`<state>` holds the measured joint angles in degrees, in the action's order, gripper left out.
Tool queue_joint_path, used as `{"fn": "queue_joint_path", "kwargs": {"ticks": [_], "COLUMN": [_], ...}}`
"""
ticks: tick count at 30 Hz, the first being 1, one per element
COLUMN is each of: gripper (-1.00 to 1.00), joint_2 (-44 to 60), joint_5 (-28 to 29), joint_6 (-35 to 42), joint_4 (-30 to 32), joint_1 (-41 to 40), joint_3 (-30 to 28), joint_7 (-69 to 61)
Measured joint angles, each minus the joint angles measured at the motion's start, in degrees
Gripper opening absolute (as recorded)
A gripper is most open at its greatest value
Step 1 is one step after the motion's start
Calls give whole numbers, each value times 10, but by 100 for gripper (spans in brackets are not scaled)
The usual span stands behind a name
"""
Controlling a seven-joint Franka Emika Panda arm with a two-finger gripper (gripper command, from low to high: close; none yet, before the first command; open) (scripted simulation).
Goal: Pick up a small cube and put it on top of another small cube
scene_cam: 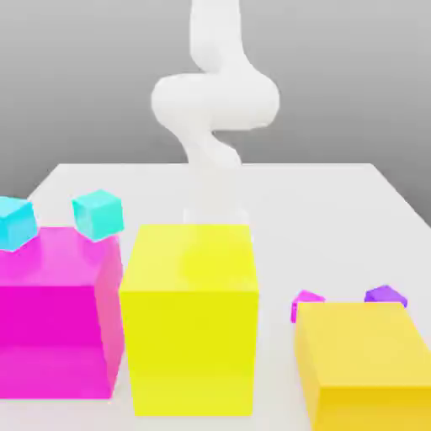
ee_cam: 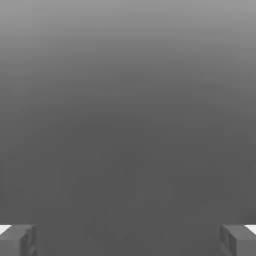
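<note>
Tool (ee_cam: 128,240) gapes wide and empty; the tiny glossy violet-purple cube (scene_cam: 385,295) waits behind the orange-yellow block (scene_cam: 366,362); best drop straight down, jaws square to its faces.

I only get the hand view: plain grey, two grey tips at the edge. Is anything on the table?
Observer: Yes. A tiny violet cube sits at the exterior view's right, behind an orange-yellow block.
Operator: Anything near it?
Observer: A tiny pink cube, apart from it, toward the exterior view's left.
Operator: Where is the arm?
Observer: The white arm rises behind a big yellow block in the middle.
</note>
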<state>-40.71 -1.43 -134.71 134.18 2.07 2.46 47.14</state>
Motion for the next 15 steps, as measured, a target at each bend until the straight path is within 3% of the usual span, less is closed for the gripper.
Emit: {"fn": "queue_joint_path", "kwargs": {"ticks": [8,15], "gripper": [0,0], "joint_2": [166,310], "joint_5": [-32,-14], "joint_6": [-96,-179], "joint_4": [78,146], "joint_1": [65,118], "joint_3": [100,194], "joint_7": [54,132]}}
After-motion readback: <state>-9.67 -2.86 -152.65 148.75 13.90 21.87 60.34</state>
